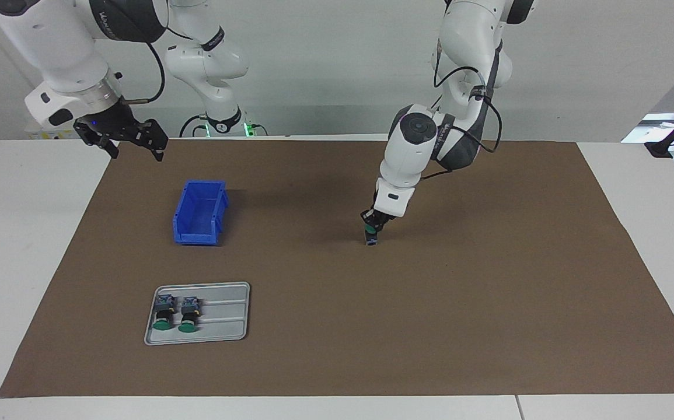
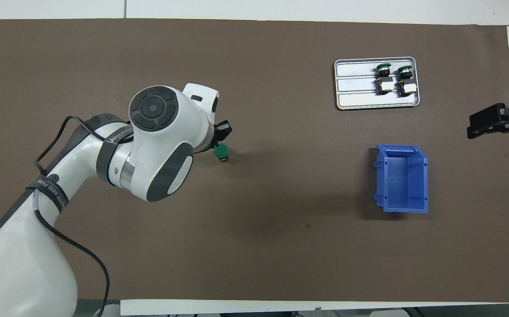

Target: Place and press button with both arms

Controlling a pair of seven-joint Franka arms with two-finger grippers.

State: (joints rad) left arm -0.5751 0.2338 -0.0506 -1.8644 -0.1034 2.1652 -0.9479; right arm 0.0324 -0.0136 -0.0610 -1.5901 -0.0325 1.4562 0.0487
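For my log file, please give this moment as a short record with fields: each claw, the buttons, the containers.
left claw: low over the brown mat, at the button
button: upright on the mat, green cap up
right claw: open, raised, waits at the right arm's end
tray: holds two more buttons, lying side by side
blue bin: empty, nearer to the robots than the tray

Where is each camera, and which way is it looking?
Facing view: high across the table, looking at the robots; both arms show, the left gripper at the button, the right gripper waiting up above the mat's edge.
Overhead view: high above the robots' end, looking steeply down; the left arm and only the right gripper show.
Both share the button, bin, tray and mat.
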